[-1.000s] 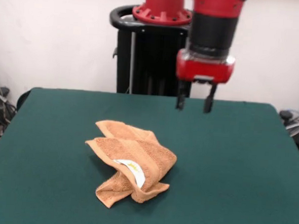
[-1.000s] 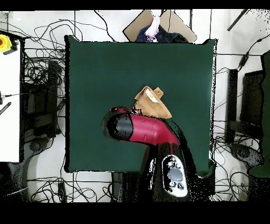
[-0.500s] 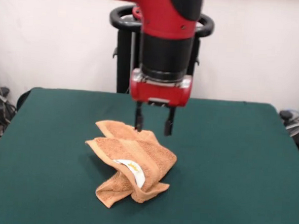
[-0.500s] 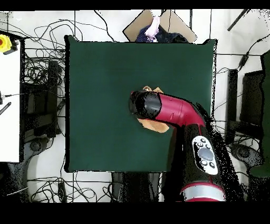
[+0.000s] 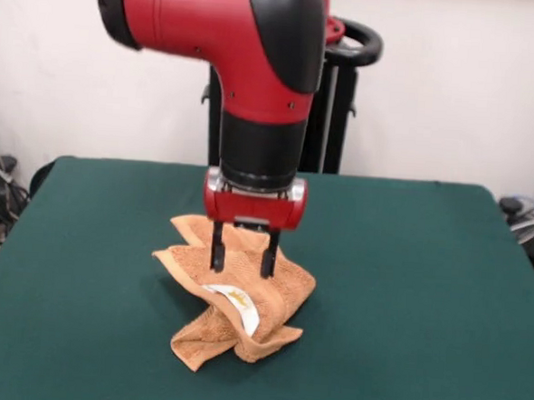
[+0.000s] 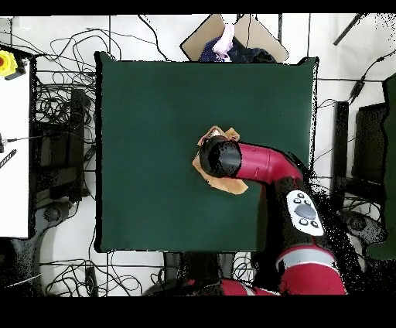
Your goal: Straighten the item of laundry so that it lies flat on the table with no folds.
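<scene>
My gripper (image 5: 243, 253) hangs directly over the towel (image 5: 234, 293), jaws apart with a clear gap between the two dark fingers (image 5: 217, 249). Both fingertips sit in front of the upper fold of the cloth; whether they touch it cannot be determined from either view.

Towel condition: crumpled, not flat. In the front view it forms a bunched heap of orange-tan terry cloth with several overlapping layers. One layer pokes out toward 11 o'clock from the heap's middle, a broad folded flap crosses the centre, and a twisted corner trails down toward 7 o'clock. A small white tag (image 5: 235, 303) with a yellow mark lies on the front face of the heap, just below my fingertips. A woven band runs along the flap's edge.

Towel location: on the table (image 5: 424, 300), a little left of centre in the front view, well apart from every edge. In the overhead view my arm (image 6: 267, 166) covers most of the towel (image 6: 227, 186); only tan fringes show at 12 o'clock and 6 o'clock around my wrist, slightly right of the green top's centre.
</scene>
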You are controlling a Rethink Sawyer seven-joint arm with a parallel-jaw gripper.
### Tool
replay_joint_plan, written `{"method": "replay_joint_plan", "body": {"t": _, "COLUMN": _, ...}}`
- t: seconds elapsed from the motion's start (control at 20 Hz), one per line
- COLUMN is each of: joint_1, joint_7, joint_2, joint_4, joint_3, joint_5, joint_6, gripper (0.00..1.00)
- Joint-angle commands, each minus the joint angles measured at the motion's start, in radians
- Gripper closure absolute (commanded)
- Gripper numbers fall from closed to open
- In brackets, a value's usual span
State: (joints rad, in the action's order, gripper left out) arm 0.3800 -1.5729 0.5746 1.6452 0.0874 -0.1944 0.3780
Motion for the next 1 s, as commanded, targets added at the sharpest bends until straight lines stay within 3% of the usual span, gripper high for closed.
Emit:
{"method": "replay_joint_plan", "body": {"t": 0.05, "joint_1": -0.009, "joint_7": -0.023, "joint_2": -0.11, "joint_4": 0.043, "joint_3": 0.074, "joint_5": -0.125, "joint_6": -0.137, "gripper": 0.0}}
{"method": "replay_joint_plan", "body": {"t": 0.5, "joint_1": 0.05, "joint_7": 0.009, "joint_2": -0.173, "joint_4": 0.058, "joint_3": 0.077, "joint_5": -0.217, "joint_6": -0.134, "gripper": 0.0}}
{"method": "replay_joint_plan", "body": {"t": 0.75, "joint_1": 0.103, "joint_7": 0.077, "joint_2": -0.172, "joint_4": 0.056, "joint_3": 0.148, "joint_5": -0.225, "joint_6": -0.055, "gripper": 0.0}}
{"method": "replay_joint_plan", "body": {"t": 0.8, "joint_1": 0.121, "joint_7": 0.094, "joint_2": -0.172, "joint_4": 0.061, "joint_3": 0.17, "joint_5": -0.228, "joint_6": -0.047, "gripper": 1.0}}
{"method": "replay_joint_plan", "body": {"t": 1.0, "joint_1": 0.11, "joint_7": 0.049, "joint_2": -0.129, "joint_4": 0.096, "joint_3": 0.167, "joint_5": -0.21, "joint_6": -0.013, "gripper": 1.0}}
